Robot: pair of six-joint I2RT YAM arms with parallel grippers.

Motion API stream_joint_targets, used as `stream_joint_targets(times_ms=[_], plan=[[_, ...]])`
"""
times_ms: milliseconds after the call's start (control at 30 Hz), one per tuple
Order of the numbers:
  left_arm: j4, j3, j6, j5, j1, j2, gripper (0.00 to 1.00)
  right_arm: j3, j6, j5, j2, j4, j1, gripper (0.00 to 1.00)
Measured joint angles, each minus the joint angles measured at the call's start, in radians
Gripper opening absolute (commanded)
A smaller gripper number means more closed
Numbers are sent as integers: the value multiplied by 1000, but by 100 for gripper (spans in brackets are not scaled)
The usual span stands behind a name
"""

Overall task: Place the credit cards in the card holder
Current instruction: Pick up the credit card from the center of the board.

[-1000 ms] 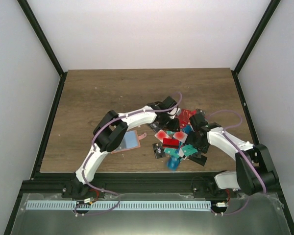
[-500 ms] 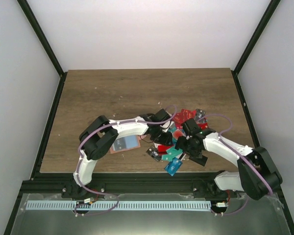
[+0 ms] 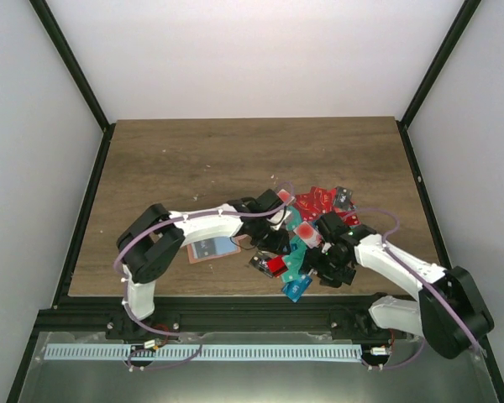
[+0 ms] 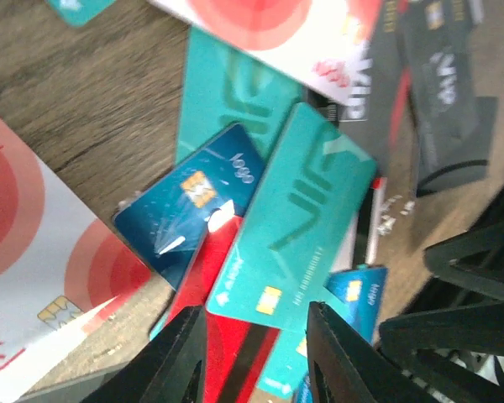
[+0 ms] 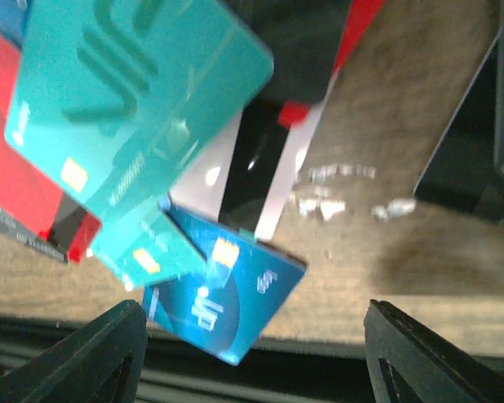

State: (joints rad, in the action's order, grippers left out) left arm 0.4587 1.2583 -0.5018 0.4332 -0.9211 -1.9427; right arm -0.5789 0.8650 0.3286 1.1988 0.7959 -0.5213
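Black right hand (image 5: 254, 312) wide open, empty

The bench (image 3: 235, 151) beyond the credit cards (image 3: 319, 200) lies open; left arm (image 3: 210, 222), right arm (image 3: 395, 264) and card holder (image 3: 214, 250) crowd their left and near sides.

Soft, even overhead light is seen, with faint shadows. White glints are caught on the glossy dark-blue plastic card (image 4: 193, 201) just ahead of the left gripper (image 4: 256, 353); the right wrist view is blurred throughout.
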Motion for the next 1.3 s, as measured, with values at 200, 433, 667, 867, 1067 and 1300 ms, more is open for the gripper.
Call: stream_joint_targets(times_ms=[200, 433, 667, 867, 1067, 1300], plan=[[-1, 9, -2, 35, -3, 75, 29, 83, 2, 146, -102, -13, 0, 70], [-2, 16, 20, 88, -32, 53, 29, 222, 43, 284, -132, -144, -8, 66], [-12, -24, 24, 129, -50, 0, 29, 307, 100, 350, -148, -272, -18, 62], [-16, -80, 31, 136, -68, -4, 29, 349, 149, 383, -164, -389, -34, 58], [-29, -102, 34, 176, -78, -9, 29, 386, 196, 398, -190, -460, -35, 50], [-86, -131, 34, 229, -79, -14, 29, 433, 217, 436, -208, -567, -37, 40]])
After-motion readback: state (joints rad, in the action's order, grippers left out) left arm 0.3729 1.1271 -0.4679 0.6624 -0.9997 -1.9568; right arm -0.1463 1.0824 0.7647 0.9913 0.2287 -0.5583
